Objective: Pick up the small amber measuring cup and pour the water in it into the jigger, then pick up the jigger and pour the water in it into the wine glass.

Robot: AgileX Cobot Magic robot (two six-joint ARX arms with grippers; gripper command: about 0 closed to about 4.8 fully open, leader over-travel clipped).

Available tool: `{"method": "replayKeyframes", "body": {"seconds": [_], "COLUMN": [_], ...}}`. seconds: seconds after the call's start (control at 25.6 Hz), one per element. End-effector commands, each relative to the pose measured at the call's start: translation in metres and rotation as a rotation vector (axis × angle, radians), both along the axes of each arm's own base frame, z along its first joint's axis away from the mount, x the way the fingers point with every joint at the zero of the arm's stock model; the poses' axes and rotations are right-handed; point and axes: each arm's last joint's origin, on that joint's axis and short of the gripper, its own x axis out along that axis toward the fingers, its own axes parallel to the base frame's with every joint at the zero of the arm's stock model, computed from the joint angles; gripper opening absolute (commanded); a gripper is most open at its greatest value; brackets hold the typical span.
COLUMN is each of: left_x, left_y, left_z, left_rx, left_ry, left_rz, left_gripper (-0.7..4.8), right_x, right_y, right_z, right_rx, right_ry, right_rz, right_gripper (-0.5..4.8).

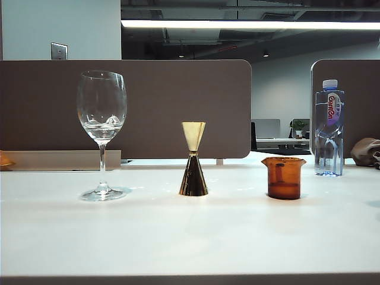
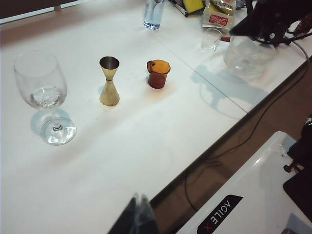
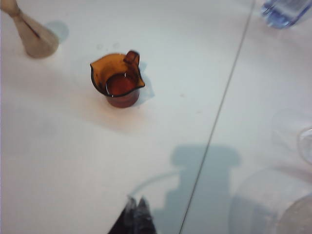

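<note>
We see a white table (image 1: pixel 190 237) with three vessels standing upright in a row, well apart from one another. In the exterior view the wine glass (image 1: pixel 101 127) stands on the left, the jigger (image 1: pixel 193 159) in the middle, and the small amber measuring cup (image 1: pixel 284 177) on the right. A plastic water bottle (image 1: pixel 329 129) stands farther back on the right.

No arm appears in the exterior view. The left gripper (image 2: pixel 139 214) shows only as dark fingertips at the edge of its wrist view, held high near the table's front edge, well away from all three vessels; the fingertips look pressed together with nothing between them. The right gripper (image 3: pixel 136 214) hangs above the table with the measuring cup ahead of it and the jigger beyond; its fingertips are closed together and empty.

Inside the amber cup we can make out a faint ring of water (image 3: pixel 120 84). The wine glass shows a little clear liquid at the bottom of its bowl.

We judge that the first step, picking up the amber cup, is only beginning. Next, the right gripper needs to spread its fingers, descend to the cup, and close around its wall without tipping it.
</note>
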Motion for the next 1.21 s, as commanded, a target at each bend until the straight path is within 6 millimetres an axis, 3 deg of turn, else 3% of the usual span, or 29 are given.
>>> {"method": "replayKeyframes", "body": {"seconds": [0.04,0.12,0.27,0.74,1.02,1.21], "left_x": [0.000,0.000,0.000,0.000,0.000,0.000], "left_y": [0.000,0.000,0.000,0.000,0.000,0.000], "left_z": [0.001,0.001,0.001,0.001,0.001,0.001], "left_rx": [-0.005,-0.005,-0.005,-0.005,-0.005,-0.005], "left_ry": [-0.007,-0.007,-0.007,-0.007,-0.007,-0.007], "left_rz": [-0.003,-0.003,-0.003,-0.003,-0.003,-0.003], "left_gripper": [-0.02,-0.02,-0.02,-0.02,-0.02,-0.02], "right_x": [0.022,0.035,0.042,0.041,0.025,0.015], "right_y": [0.006,0.008,0.012,0.016,0.015,0.014], "right_z": [-0.016,-0.029,-0.049,-0.127,-0.144,-0.158], "right_rx": [0.047,0.067,0.086,0.208,0.476,0.520], "right_ry": [0.093,0.161,0.169,0.028,-0.271,-0.363], "right_rz": [0.033,0.048,0.071,0.035,-0.076,-0.064], "right_gripper": [-0.01,-0.01,-0.01,0.00,0.45,0.47]}}
